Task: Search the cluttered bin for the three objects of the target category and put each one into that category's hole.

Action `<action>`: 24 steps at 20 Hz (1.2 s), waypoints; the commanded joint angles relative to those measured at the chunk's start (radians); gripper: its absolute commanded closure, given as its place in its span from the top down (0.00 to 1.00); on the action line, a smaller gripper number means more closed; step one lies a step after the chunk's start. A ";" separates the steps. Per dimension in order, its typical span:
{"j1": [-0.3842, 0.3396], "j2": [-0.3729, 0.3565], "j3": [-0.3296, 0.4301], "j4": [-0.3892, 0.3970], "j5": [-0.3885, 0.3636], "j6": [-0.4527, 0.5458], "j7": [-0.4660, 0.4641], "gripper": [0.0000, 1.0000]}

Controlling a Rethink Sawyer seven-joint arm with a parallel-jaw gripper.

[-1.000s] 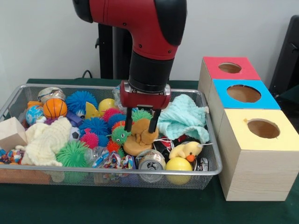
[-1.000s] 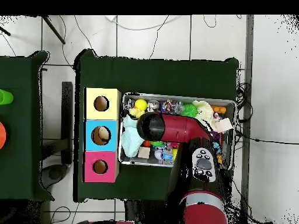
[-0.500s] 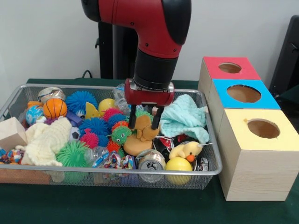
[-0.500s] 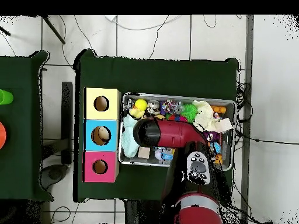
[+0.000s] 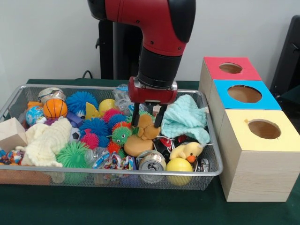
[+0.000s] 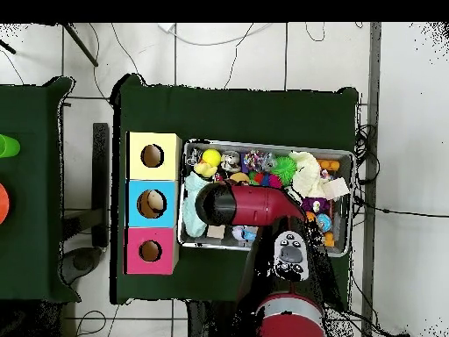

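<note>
Gripper [image 5: 147, 121]: open around upper part of tan plush toy [image 5: 140, 136]
Toy position: base resting mid-bin [image 5: 206, 161], beside spiky balls
Risk: soft plush slipping free or dragging neighbouring clutter upward

Plain pale wall [image 5: 42, 37], white tiled floor [image 6: 408, 132], dark green tablecloth [image 6: 237, 110], loose cables [image 6: 219, 39]

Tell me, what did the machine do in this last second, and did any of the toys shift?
The hand, open around the tan plush toy, rose a little and drifted toward the coloured boxes, nudging the toy's upper part along with it; the toy's base looks still down among the clutter. The mesh bin, mint cloth, yellow duck and spiky balls stayed where they were.
</note>
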 commanded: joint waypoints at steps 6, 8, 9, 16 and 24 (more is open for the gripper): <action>-0.015 0.066 0.032 0.105 -0.048 -0.145 0.159 1.00; -0.018 0.085 0.035 0.098 -0.048 -0.171 0.163 1.00; -0.012 0.096 0.030 0.091 -0.047 -0.182 0.167 1.00; 0.012 0.117 0.015 0.094 -0.027 -0.219 0.186 1.00; 0.000 0.094 0.025 0.120 -0.031 -0.213 0.165 1.00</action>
